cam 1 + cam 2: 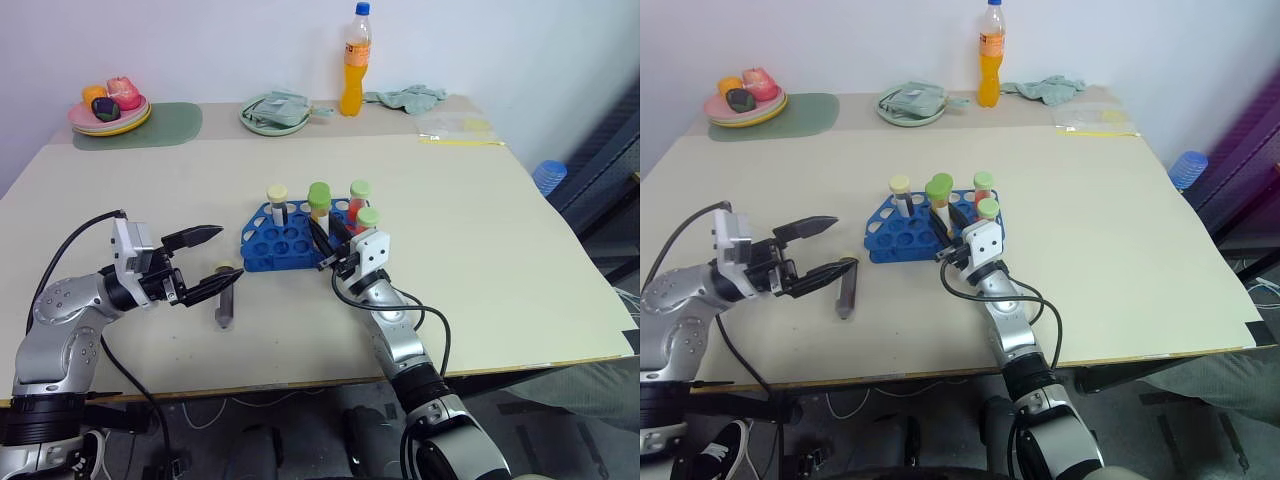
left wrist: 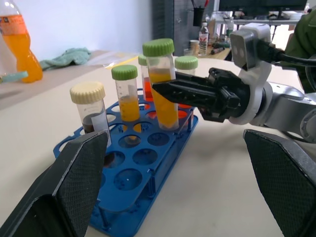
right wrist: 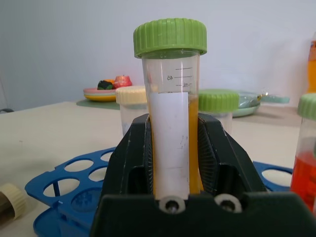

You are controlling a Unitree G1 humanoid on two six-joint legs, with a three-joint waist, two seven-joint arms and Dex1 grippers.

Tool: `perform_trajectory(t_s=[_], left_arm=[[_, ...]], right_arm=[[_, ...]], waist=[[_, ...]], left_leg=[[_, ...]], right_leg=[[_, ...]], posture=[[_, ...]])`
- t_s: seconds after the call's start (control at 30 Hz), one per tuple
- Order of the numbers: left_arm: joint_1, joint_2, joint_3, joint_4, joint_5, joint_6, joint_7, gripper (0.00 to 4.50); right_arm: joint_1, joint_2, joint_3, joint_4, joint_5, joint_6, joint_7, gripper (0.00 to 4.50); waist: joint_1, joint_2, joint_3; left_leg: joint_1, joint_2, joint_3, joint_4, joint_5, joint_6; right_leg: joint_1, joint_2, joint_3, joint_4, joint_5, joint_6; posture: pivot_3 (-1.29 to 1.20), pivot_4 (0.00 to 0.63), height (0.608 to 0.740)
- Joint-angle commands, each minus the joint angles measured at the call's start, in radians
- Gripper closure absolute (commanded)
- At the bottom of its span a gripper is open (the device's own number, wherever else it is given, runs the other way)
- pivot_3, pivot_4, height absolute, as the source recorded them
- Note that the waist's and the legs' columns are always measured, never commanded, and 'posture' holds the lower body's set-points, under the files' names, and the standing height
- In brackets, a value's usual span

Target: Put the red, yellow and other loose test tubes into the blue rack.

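Standing upright over the blue rack (image 1: 285, 238), gripped by the right gripper (image 1: 324, 237): a yellow test tube (image 2: 161, 84) with a green cap (label facing the wrist camera). Sitting in the rack around it: a cream-capped dark tube (image 1: 277, 201), a red tube (image 1: 358, 200) and further green-capped ones. Lying loose on the table (image 1: 500, 240), just beside the rack's left end: a dark tube (image 1: 225, 296). Hovering by that tube, fingers spread wide and grasping nothing: the left gripper (image 1: 214, 260).
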Motion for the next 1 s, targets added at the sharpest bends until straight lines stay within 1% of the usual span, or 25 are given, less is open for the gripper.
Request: perform_trajectory(t_s=[0.03, 0.07, 0.1, 0.13, 0.23, 0.27, 0.37, 0.47, 0.67, 0.83, 0.87, 1.0], left_arm=[[-0.017, 0.002, 0.018, -0.009, 0.0, -0.018, 0.0, 0.0], [-0.019, 0.003, 0.018, -0.009, -0.001, -0.018, 0.001, 0.0], [-0.019, 0.003, 0.018, -0.01, -0.001, -0.017, 0.002, 0.0], [-0.02, 0.003, 0.017, -0.01, 0.0, -0.017, 0.004, 0.0], [-0.021, 0.0, 0.014, -0.012, 0.0, -0.018, 0.007, 0.0], [-0.022, 0.0, 0.013, -0.013, 0.001, -0.018, 0.007, 0.0], [-0.022, -0.003, 0.01, -0.016, 0.003, -0.021, 0.009, 0.0], [-0.019, -0.008, 0.008, -0.023, 0.001, -0.017, 0.015, 0.0], [-0.009, -0.028, -0.002, -0.026, 0.004, -0.021, 0.014, 0.0], [-0.024, -0.032, 0.0, 0.034, 0.02, -0.056, -0.016, 0.0], [-0.026, -0.034, -0.004, 0.038, 0.03, -0.06, -0.012, 0.0], [-0.017, -0.009, 0.016, 0.075, 0.048, -0.063, -0.008, 0.0]], right_arm=[[-0.008, 0.01, -0.014, -0.015, 0.02, -0.009, 0.006, 3.26], [-0.006, 0.009, -0.019, -0.02, 0.04, -0.002, 0.024, 2.73], [-0.003, 0.01, -0.02, -0.025, 0.064, 0.007, 0.052, 2.39], [-0.002, 0.01, -0.021, -0.028, 0.072, 0.007, 0.062, 1.97], [0.003, 0.005, -0.022, -0.047, 0.078, 0.005, 0.077, 0.37], [0.007, -0.001, -0.021, -0.057, 0.073, 0.004, 0.079, 0.04], [0.043, -0.039, -0.011, -0.124, 0.077, 0.015, 0.123, 0.04], [0.101, -0.099, -0.013, -0.239, 0.095, 0.082, 0.156, 0.04], [0.262, -0.291, -0.027, -0.561, 0.191, 0.269, 0.275, 0.04], [0.343, -0.481, -0.088, -0.771, 0.276, 0.423, 0.358, 0.04], [0.356, -0.553, -0.128, -0.801, 0.323, 0.462, 0.412, 0.04], [0.346, -0.764, -0.233, -0.879, 0.511, 0.653, 0.559, 0.04]], waist=[[0.0, 0.0, 0.0], [0.0, 0.0, 0.0], [0.0, 0.0, 0.0], [0.001, 0.0, 0.0], [0.0, 0.0, 0.0], [0.0, 0.0, 0.0], [0.002, 0.0, 0.0], [0.003, 0.0, 0.0], [0.004, 0.0, 0.0], [0.004, 0.0, 0.0], [0.005, 0.0, 0.0], [0.012, 0.0, 0.0]], left_leg=[[0.0, 0.0, 0.0, 0.0, 0.0, 0.0], [0.0, 0.0, 0.0, 0.0, 0.0, 0.0], [0.0, 0.0, 0.0, 0.0, 0.0, 0.0], [0.0, 0.0, 0.0, 0.0, 0.0, 0.0], [0.0, 0.0, 0.0, 0.0, 0.0, 0.0], [0.0, 0.0, 0.0, 0.0, 0.0, 0.0], [0.0, 0.0, 0.0, 0.0, 0.0, 0.0], [0.0, 0.0, 0.0, 0.0, 0.0, 0.0], [0.0, 0.0, 0.0, 0.0, 0.0, 0.0], [0.0, -0.001, 0.0, 0.0, 0.0, 0.0], [0.001, 0.0, 0.0, 0.0, 0.0, 0.0], [0.0, -0.001, 0.001, 0.001, 0.0, 0.0]], right_leg=[[0.0, 0.0, 0.0, 0.0, 0.0, 0.0], [0.0, 0.0, 0.0, 0.0, 0.0, 0.0], [0.0, 0.0, 0.0, 0.0, 0.0, 0.0], [0.0, 0.0, 0.0, 0.0, 0.0, 0.0], [0.0, 0.0, 0.0, 0.0, 0.0, 0.0], [0.0, 0.0, 0.0, 0.0, 0.0, 0.0], [0.0, 0.0, 0.0, 0.0, 0.0, 0.0], [0.0, -0.001, 0.0, 0.0, 0.0, 0.0], [0.001, 0.0, 0.0, 0.0, 0.0, 0.0], [0.001, 0.001, 0.0, -0.001, 0.0, 0.0], [0.001, 0.001, 0.001, -0.001, 0.0, 0.0], [0.002, 0.001, 0.001, -0.002, 0.0, 0.0]], posture=[[0.0, 0.15, 0.74], [0.0, 0.15, 0.74], [0.0, 0.15, 0.74], [0.0, 0.15, 0.74], [0.0, 0.15, 0.74], [0.0, 0.15, 0.74], [0.0, 0.15, 0.74], [0.0, 0.15, 0.74], [0.0, 0.15, 0.74], [0.0, 0.15, 0.74], [0.0, 0.15, 0.74], [0.0, 0.15, 0.74]])
